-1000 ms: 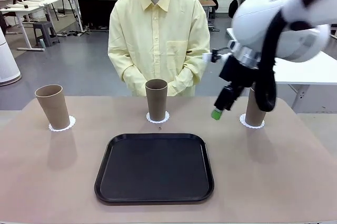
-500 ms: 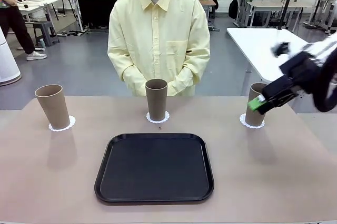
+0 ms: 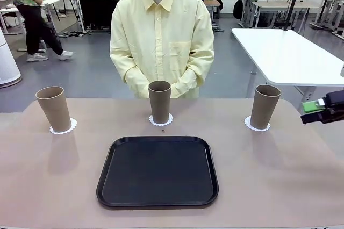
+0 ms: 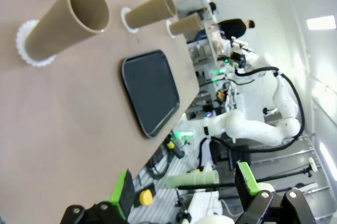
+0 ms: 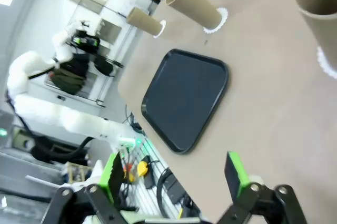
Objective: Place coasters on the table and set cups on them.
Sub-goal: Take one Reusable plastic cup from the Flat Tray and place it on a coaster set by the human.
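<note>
Across the beige table [image 3: 54, 186] we log three cups, each upright on its own coaster. Farthest from the right gripper [image 3: 321, 109], at the left end, stands the left cup [image 3: 54, 108] on the left coaster [image 3: 63, 128]. Nearer, in front of the person [image 3: 161, 35], whose hands are clasped at the table's far edge, the middle cup [image 3: 159, 101] sits on the middle coaster [image 3: 161, 121], just beyond the black tray [image 3: 157, 171]. Closest to the right gripper, a little to its left, the right cup [image 3: 265, 106] stands on the right coaster [image 3: 255, 125], apart from the fingers. We see that gripper at the picture's right edge, above the table's right end, its jaws spread and holding nothing. From the right wrist camera its green pads [image 5: 236, 174] stand wide, with the tray ahead of them and the nearest cup's rim off to the upper right. From the left wrist camera we note the left gripper [image 4: 184, 195] also spread and empty, off the table's edge, the cup nearest it lying ahead and to the upper left of its fingers.
</note>
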### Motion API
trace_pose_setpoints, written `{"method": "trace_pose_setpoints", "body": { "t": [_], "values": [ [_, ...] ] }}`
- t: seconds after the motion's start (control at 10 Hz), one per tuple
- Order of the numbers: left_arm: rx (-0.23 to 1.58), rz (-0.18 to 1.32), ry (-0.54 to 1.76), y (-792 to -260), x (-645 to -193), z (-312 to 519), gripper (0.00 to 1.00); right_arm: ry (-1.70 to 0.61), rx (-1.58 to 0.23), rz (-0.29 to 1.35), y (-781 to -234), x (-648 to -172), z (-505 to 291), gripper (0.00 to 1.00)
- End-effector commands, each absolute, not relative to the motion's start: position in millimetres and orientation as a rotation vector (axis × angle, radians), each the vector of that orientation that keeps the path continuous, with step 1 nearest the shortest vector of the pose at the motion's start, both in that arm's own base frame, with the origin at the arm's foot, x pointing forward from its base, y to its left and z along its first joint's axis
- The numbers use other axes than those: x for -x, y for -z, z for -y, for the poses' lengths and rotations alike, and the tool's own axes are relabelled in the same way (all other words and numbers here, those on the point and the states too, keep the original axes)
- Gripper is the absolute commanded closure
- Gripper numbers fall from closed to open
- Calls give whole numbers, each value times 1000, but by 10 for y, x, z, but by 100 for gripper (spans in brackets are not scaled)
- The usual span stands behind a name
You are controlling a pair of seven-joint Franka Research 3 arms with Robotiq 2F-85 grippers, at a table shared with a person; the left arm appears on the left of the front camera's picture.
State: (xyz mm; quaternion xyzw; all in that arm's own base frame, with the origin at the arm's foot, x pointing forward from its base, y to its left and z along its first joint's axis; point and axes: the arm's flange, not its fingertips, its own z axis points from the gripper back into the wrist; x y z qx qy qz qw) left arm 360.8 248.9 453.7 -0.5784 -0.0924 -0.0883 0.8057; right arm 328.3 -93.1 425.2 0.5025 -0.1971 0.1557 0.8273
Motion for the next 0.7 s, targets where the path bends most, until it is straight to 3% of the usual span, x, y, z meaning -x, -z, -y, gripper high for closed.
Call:
{"method": "trace_pose_setpoints", "body": {
  "t": [0.0,0.5,0.6],
  "values": [
    [1240,198,184,-4567,-3601,-2491,0,-309,-1104,423,-4120,-3107,972,0],
    [1240,198,184,-4567,-3601,-2491,0,-346,-1164,475,-3940,-3166,1040,0],
    [1240,198,184,-4567,-3601,-2491,0,-255,-1124,406,-4003,-3141,1249,0]
  ]
}}
